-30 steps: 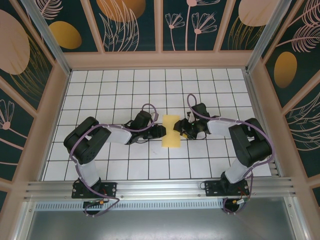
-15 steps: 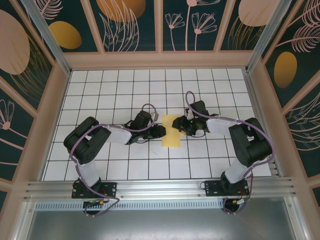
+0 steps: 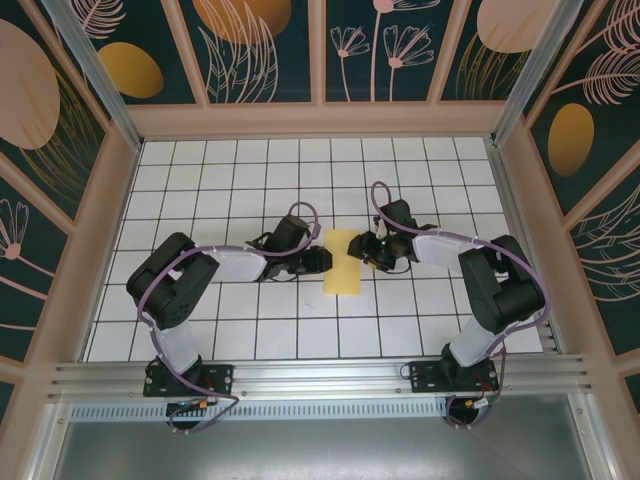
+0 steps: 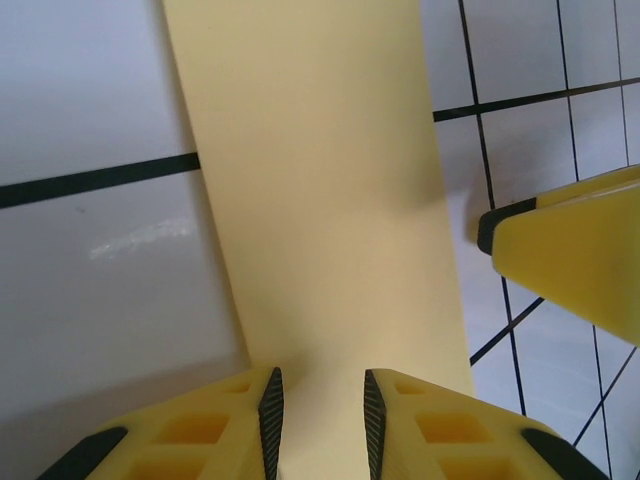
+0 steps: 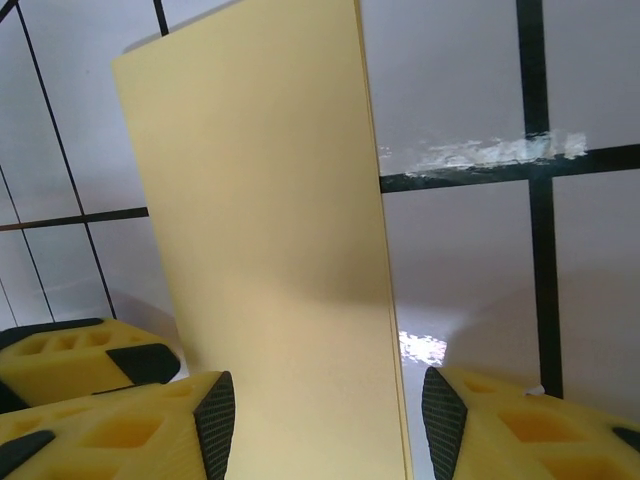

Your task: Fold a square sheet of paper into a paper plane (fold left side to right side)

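Observation:
The square sheet of paper (image 3: 343,264) lies flat on the grid as a narrow yellow rectangle, its long side running away from the arms. My left gripper (image 3: 322,261) sits low at its left edge. In the left wrist view its fingertips (image 4: 270,405) stand a little apart over the paper (image 4: 320,180), with nothing pinched between them. My right gripper (image 3: 362,250) is at the paper's right edge, jaws wide. Between them, the right wrist view shows the doubled long edge of the paper (image 5: 260,200). One right finger (image 4: 575,250) shows in the left wrist view.
The white gridded table (image 3: 250,180) is walled by wooden frames with dark patterned panels (image 3: 260,50). An aluminium rail (image 3: 320,375) carrying both arm bases runs along the near edge. Purple cables loop over both forearms.
The right gripper has shifted slightly toward the far part of the paper and opened a touch. The left arm has settled a little; the paper has not moved.

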You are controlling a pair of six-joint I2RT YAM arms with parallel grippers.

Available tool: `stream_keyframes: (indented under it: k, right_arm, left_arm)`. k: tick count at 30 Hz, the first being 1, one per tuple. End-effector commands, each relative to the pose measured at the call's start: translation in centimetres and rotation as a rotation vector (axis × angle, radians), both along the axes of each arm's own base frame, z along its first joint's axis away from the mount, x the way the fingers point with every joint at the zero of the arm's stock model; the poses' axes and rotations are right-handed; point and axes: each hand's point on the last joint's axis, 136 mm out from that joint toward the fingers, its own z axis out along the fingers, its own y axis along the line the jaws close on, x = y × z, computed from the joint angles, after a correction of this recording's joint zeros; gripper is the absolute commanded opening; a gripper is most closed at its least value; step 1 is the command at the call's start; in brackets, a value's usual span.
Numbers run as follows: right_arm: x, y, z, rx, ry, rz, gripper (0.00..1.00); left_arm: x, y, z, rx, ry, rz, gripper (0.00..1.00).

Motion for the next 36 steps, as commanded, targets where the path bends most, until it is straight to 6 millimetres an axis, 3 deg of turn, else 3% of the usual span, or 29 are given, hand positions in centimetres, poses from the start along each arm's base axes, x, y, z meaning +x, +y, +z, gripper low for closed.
stream_keyframes:
  k: [1, 6, 9, 19, 23, 24, 36]
  right_arm:
    - [0.3, -0.4, 0.6, -0.01, -0.018, -0.009, 0.56]
    - [0.1, -0.7, 0.5, -0.007, -0.017, -0.016, 0.56]
    - [0.1, -0.8, 0.4, -0.006, -0.015, -0.017, 0.56]
    - [0.0, -0.9, 0.6, -0.009, -0.016, -0.017, 0.56]
    - [0.0, -0.9, 0.6, -0.009, -0.015, -0.017, 0.56]
    - [0.0, -0.9, 0.7, -0.006, -0.015, -0.016, 0.56]
    - [-0.3, 0.3, 0.4, 0.059, 0.014, 0.01, 0.56]
  left_arm:
    - [-0.2, 0.2, 0.5, 0.023, -0.014, -0.029, 0.31]
    - [0.2, -0.2, 2.6, -0.013, -0.058, -0.028, 0.31]
    - [0.2, -0.6, 2.7, -0.017, -0.055, -0.047, 0.31]
    - [0.1, -0.7, -0.2, 0.05, -0.007, -0.07, 0.31]
    - [-0.6, -0.1, -2.4, 0.163, 0.005, -0.096, 0.31]
    - [0.1, -0.6, -1.9, 0.163, -0.013, -0.093, 0.31]
    - [-1.4, 0.6, -3.1, 0.168, 0.022, -0.063, 0.3]
